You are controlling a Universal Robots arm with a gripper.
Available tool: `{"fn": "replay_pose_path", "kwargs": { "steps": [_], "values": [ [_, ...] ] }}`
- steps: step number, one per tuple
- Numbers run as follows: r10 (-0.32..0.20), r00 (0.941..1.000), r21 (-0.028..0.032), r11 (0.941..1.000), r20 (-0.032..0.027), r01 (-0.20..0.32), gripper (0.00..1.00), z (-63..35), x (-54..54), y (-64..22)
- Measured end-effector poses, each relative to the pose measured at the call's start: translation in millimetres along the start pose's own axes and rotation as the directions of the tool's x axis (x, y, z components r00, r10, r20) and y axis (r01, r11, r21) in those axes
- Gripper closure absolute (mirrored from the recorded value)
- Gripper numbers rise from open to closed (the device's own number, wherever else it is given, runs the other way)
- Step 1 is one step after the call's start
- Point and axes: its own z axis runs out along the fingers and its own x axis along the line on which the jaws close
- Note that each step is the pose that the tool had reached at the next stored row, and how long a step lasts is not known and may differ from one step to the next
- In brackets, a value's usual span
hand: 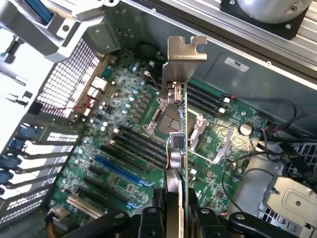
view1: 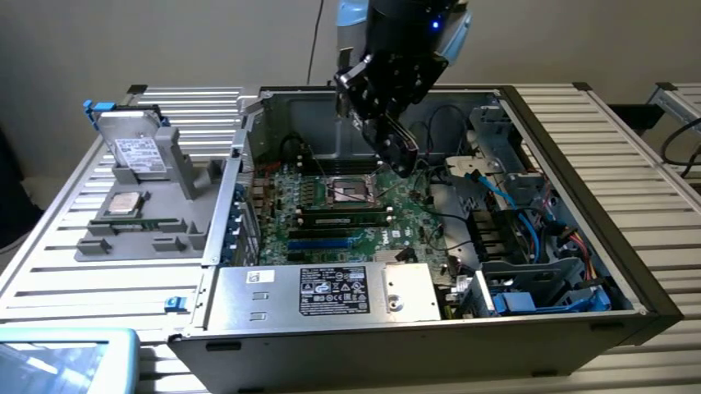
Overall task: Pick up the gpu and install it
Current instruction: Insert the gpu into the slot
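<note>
Claw point(hand: 174, 222) closed partway, its fingers pressed against the two flat sides of the gpu point(hand: 176, 148) and pinching it. The card hangs edge-on above the motherboard point(hand: 124, 148), clear of it. Its metal bracket point(hand: 186, 49) leads, reaching past the motherboard's far edge toward the case wall point(hand: 223, 52).

The risk I judge from here is a skewed approach. In the exterior view the card hangs tilted over the motherboard's CPU socket point(view1: 350, 190), so its edge could strike the memory sticks point(view1: 348, 217) or miss the blue slots point(hand: 116, 171). Such a narrow pinch may also let it pivot.

The wrist view gives the card's line against those slots. The exterior view gives its height above the motherboard and the loose cables point(view1: 515, 197) beside it.
</note>
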Motion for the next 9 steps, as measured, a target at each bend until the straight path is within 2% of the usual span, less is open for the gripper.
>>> {"fn": "replay_pose_path", "kwargs": {
  "steps": [4, 9],
  "values": [
    [-0.072, 0.9974, 0.0017, 0.9974, -0.0087, 0.072, 0.72, 0.1, 0.0, 0.0],
    [-0.162, 0.9867, 0.0032, 0.9868, -0.0193, 0.162, 0.72, 0.5, 0.0, -0.1]
  ]
}}
